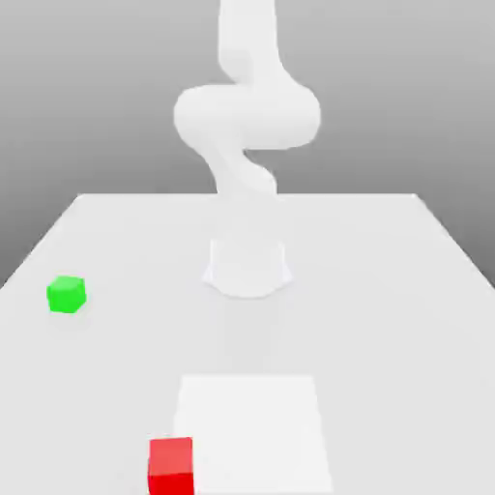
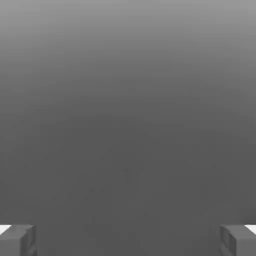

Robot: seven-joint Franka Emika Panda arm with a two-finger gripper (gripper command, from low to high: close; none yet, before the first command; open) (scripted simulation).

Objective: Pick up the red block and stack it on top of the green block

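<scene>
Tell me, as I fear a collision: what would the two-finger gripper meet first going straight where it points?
Likely nothing: ahead of the open two-finger gripper lies plain grey, so the way looks free, though depth is unclear.

1. The white table [image 1: 387, 290] lies bare between the arm's base [image 1: 247, 269] and the flat white patch [image 1: 253, 425].
2. The green block [image 1: 66, 294] stands alone near the exterior view's left edge, open on every side.
3. The red block [image 1: 171, 466] touches the patch's left border; its top is unobstructed.
4. The gripper [image 2: 128, 240] has its fingertips [image 2: 17, 240] wide apart, nothing between them.
</scene>
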